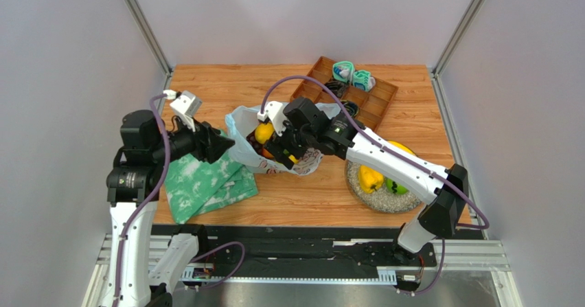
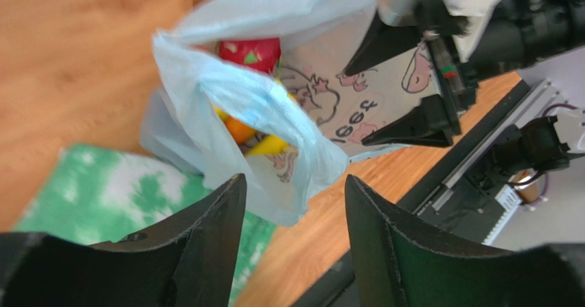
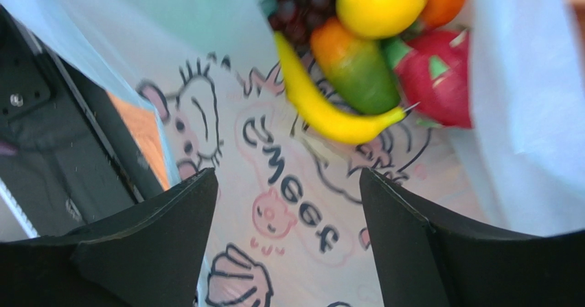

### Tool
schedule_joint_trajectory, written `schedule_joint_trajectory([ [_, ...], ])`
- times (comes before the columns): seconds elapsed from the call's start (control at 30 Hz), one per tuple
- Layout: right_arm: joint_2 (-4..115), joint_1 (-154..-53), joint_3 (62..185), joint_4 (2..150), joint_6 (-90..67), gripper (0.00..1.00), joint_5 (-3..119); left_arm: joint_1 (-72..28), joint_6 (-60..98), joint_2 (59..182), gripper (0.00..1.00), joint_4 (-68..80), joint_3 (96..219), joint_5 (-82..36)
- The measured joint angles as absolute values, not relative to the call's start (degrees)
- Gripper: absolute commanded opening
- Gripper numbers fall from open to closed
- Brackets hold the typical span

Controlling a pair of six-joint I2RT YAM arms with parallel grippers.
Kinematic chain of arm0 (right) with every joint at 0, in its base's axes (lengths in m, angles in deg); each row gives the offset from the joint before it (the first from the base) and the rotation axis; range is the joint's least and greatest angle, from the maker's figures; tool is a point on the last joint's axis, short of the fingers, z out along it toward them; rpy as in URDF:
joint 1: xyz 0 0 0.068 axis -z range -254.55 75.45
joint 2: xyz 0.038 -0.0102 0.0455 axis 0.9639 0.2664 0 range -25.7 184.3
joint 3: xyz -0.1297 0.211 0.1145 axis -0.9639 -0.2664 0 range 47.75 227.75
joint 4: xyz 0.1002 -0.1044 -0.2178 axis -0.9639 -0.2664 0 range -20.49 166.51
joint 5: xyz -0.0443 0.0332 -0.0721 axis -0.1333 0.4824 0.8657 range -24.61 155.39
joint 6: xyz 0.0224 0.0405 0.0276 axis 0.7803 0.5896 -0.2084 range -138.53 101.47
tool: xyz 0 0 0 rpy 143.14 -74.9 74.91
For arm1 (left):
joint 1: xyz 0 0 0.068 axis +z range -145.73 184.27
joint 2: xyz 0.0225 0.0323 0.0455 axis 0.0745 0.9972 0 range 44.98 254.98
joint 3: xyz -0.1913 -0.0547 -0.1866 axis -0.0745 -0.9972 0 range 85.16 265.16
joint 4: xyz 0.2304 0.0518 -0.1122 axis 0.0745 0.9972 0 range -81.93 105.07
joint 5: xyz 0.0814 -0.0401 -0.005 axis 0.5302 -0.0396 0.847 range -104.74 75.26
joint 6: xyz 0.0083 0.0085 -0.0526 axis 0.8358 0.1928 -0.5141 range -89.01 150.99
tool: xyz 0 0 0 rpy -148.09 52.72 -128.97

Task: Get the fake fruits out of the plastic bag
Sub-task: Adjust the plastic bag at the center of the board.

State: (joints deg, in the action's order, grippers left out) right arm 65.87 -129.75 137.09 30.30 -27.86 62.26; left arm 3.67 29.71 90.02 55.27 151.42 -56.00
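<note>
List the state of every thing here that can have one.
plastic bag, lying open-mouthed, fruit inside.
left gripper, open, at the bag's edge.
right gripper, open, at the bag's mouth.
banana, inside the bag.
lemon, inside the bag.
mango, inside the bag.
dragon fruit, inside the bag.
yellow pepper, out, on the plate.
green fruit, out, on the plate.
cloth, folded flat.

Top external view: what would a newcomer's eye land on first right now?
The pale-blue plastic bag lies open at mid-table, the open right gripper at its mouth. Inside, the right wrist view shows a lemon, banana and dragon fruit heaped together. A yellow pepper already sits on the plate to the right.
</note>
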Motion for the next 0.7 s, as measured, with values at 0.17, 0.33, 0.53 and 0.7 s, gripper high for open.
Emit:
schedule_joint_trajectory([
  [0.17,66.1,-129.5,140.8,32.2,-28.0,0.84,65.2,3.7,28.7,92.4,0.95,52.2,161.4,-60.5],
  [0.33,71.5,-128.4,146.2,32.6,-24.0,0.82,67.0,3.7,23.3,94.9,0.96,48.7,160.8,-65.9],
  [0.53,80.3,-128.6,150.5,32.6,-17.4,0.82,67.0,3.7,20.5,99.0,0.96,48.8,155.8,-61.4],
  [0.7,81.8,-134.0,150.1,32.0,-14.2,0.82,68.2,3.7,17.5,100.0,0.0,49.7,152.2,-57.5],
])
